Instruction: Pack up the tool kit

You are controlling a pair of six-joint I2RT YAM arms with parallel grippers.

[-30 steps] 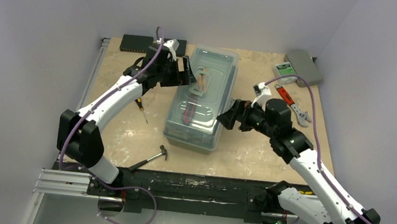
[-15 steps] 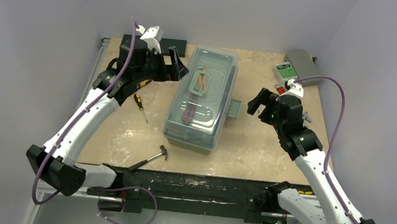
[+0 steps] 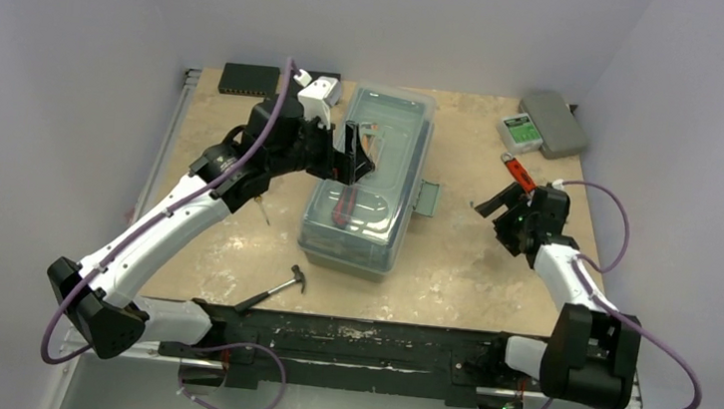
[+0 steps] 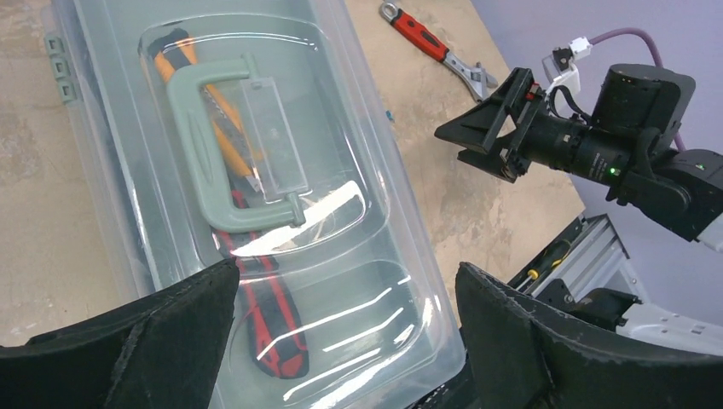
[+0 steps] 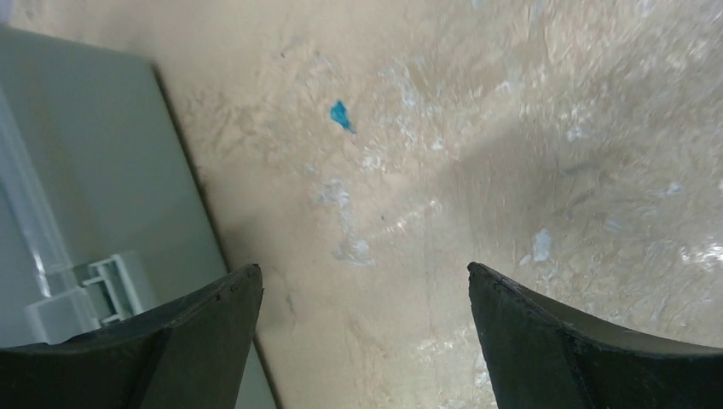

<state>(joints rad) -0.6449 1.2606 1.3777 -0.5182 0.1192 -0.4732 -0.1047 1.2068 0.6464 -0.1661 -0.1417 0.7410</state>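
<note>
Lying nearest the arm bases, at 7 o'clock from the table (image 3: pixel 452 273) centre, the hammer (image 3: pixel 269 291) points its head toward 1 o'clock and its handle toward 7 o'clock.

The tool kit (image 3: pixel 362 220) sits at the table centre with its lid closed. Its long axis runs from 6 o'clock to 12 o'clock, the far end tipped slightly toward 1 o'clock. The top handle (image 4: pixel 223 145) lies flat in the lid recess, parallel to that axis. Through the translucent lid a red-and-black grip (image 4: pixel 264 315) shows, laid along the box. One side latch (image 3: pixel 427 197) stands flipped outward on the 3 o'clock side.

At 9 o'clock of the box lies the screwdriver (image 3: pixel 263 211). Only its shaft shows below the left arm.

The left gripper (image 3: pixel 358 154) hangs over the far half of the lid, jaws spread wide with nothing between them.

The right gripper (image 3: pixel 499 200) is at 3 o'clock of the box, apart from it, jaws spread wide over bare table and holding nothing.

Just beyond it, at 2 o'clock, lies the red-handled wrench (image 3: pixel 515 167).

At the far edge, a green-faced device (image 3: pixel 520 130) and a flat grey case (image 3: pixel 554 123) sit at 1 o'clock. A flat black box (image 3: pixel 250 78) sits at 11 o'clock.
</note>
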